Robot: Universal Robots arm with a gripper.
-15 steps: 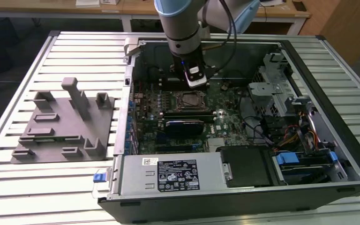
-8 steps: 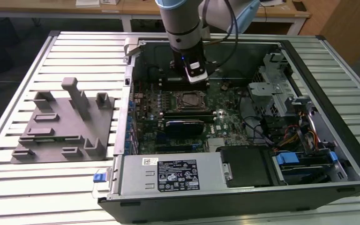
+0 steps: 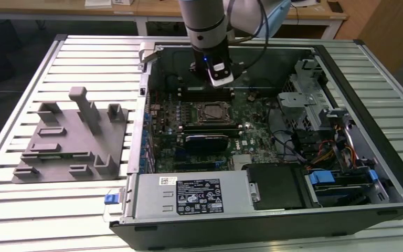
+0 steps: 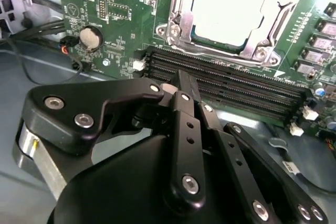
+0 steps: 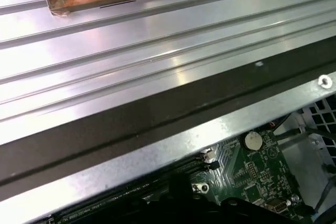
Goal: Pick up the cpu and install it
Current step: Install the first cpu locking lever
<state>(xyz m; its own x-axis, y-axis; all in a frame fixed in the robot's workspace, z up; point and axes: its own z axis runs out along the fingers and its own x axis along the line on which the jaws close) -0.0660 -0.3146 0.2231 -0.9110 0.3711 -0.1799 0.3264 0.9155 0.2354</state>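
Note:
The cpu [image 4: 228, 9], a pale silver-white square, lies flat in the motherboard socket [image 3: 214, 112] with the metal retaining frame [image 4: 176, 22] around it. My gripper [image 3: 219, 81] hangs inside the open computer case, just behind the socket and above the black memory slots [image 4: 226, 85]. In the second wrist view its black fingers [image 4: 184, 98] lie pressed together with nothing between them, and the gripper [image 4: 185, 80] stands apart from the cpu.
The computer case [image 3: 369, 68] lies open on a slatted metal table [image 3: 19, 210]. A large grey tray with upright posts [image 3: 75, 136] stands at the exterior view's left. Power supply [image 3: 187, 195], drive bays [image 3: 314, 105] and cables crowd the case. A coin battery [image 5: 253, 140] sits on the board.

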